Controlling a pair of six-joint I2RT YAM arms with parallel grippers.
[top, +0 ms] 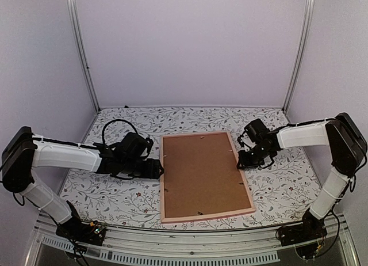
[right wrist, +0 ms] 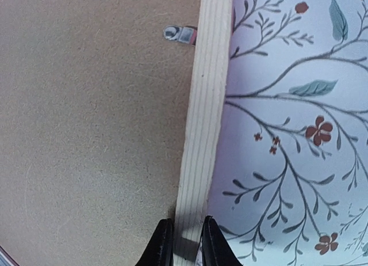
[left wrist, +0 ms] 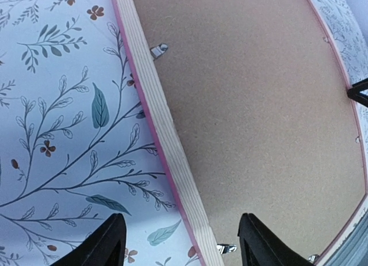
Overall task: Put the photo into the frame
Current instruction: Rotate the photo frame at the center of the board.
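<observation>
While pink-edged frame (top: pixel 207 215) lies face-down, brown backing (top: pixel 201 174) up, left fingers (left wrist: pixel 106 246) spread; right fingers (right wrist: pixel 162 246) pinch frame.

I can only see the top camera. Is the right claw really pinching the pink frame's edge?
Observer: Yes. In the right wrist view, the right gripper is closed on the frame, on its pale wooden rail.
Operator: What about the left claw?
Observer: The left gripper is wide open, with one finger on either side of the rail.
Operator: What holds the brown board in?
Observer: A small metal tab turned over the backing.
</observation>
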